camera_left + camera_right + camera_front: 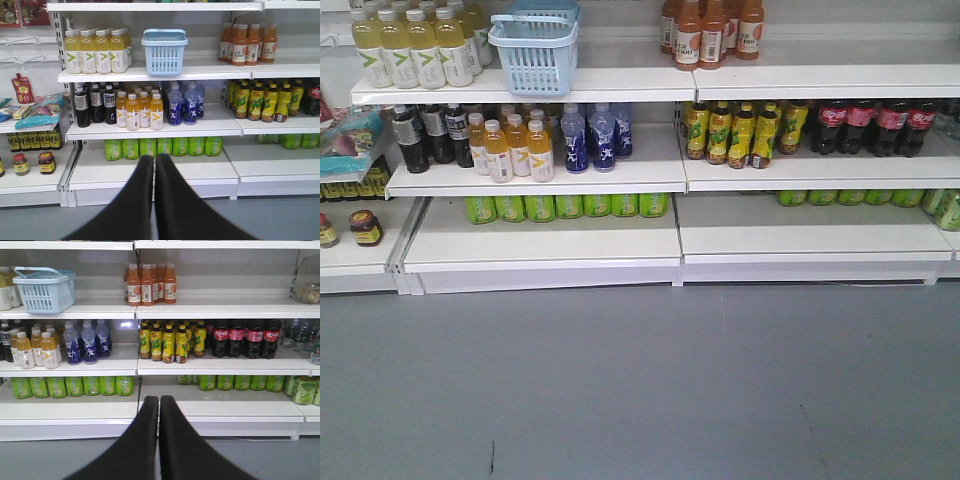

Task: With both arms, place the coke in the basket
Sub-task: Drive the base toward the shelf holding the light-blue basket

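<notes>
**Nearest the lenses.** The left end effector (153, 159) and the right end effector (159, 399) each have their two black fingers pressed together with nothing between them. Both hang over the grey floor (640, 400), short of the rack, and touch no stock.

**Bottom shelf** (240, 412). Green drinks (70, 386) stand in a row along its back, in both bays.

**Middle shelf** (225, 370). The coke (245, 337) is a row of dark bottles with red labels. It stands in the right bay toward the right end, just beside the yellow bottles (170, 342). Every bottle is upright, long axis vertical, cap up. From the right end effector the coke lies ahead, above and to the right. In the left wrist view only one red label shows, at the far right edge. By judgement the right arm is the nearer one and suits the pick, gripping sideways across the body of a front bottle.

**Top shelf** (100, 77). The basket (164, 52), pale blue and slatted, sits upright near the middle of the left bay. Nothing shows through its slats, so it appears empty. It lies nearly straight ahead of and above the left end effector. It is well apart from the coke, up and to the left of it.
</notes>
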{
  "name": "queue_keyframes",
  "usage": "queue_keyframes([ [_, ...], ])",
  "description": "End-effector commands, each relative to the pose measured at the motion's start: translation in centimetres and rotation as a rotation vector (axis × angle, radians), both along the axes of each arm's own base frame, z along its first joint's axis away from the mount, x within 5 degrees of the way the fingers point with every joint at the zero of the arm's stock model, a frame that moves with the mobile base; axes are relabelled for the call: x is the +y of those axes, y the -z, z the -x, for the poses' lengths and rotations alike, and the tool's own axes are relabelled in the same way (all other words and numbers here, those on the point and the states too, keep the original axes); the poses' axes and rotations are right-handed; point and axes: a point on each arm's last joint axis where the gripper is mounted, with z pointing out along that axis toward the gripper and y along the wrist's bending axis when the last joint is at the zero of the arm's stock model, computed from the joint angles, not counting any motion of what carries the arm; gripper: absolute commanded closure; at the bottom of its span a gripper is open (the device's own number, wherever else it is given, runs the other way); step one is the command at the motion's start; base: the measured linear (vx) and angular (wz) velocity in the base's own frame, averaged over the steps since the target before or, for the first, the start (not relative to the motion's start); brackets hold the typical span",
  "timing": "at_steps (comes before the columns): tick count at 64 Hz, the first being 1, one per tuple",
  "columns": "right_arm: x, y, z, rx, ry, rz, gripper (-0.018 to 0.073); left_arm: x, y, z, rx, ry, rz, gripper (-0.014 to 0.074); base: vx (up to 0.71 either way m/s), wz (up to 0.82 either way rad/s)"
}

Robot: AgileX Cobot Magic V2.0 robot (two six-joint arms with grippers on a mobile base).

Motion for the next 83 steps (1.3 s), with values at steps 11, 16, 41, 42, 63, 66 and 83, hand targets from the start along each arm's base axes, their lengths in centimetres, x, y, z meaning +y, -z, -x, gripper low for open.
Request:
queue_keyframes([
  [11,0.02,-0.42,0.06,-0.084,-0.003,0.015,0.0568,-0.04,-0.75,0.12,-0.088,0.004,0.010,0.0603,0.00,0.00],
  [16,0.02,-0.42,0.06,-0.084,-0.003,0.015,0.0568,-0.04,-0.75,0.12,-0.088,0.004,0.010,0.0603,0.00,0.00],
  [41,0.02,-0.42,0.06,-0.084,-0.003,0.015,0.0568,-0.04,-0.75,0.12,-0.088,0.004,0.010,0.0603,0.00,0.00],
  [42,0.02,-0.42,0.06,-0.084,-0.003,0.015,0.0568,-0.04,-0.75,0.12,-0.088,0.004,0.010,0.0603,0.00,0.00],
  [63,0.02,-0.42,0.06,-0.084,-0.003,0.015,0.0568,-0.04,-0.75,0.12,-0.088,0.004,0.010,0.0603,0.03,0.01],
  [66,0.02,-0.42,0.06,-0.084,-0.003,0.015,0.0568,-0.04,-0.75,0.12,-0.088,0.004,0.010,0.0603,0.10,0.02],
  [83,0.02,-0.42,0.06,-0.084,-0.003,0.015,0.0568,-0.04,-0.75,0.12,-0.088,0.004,0.010,0.0603,0.13,0.02],
])
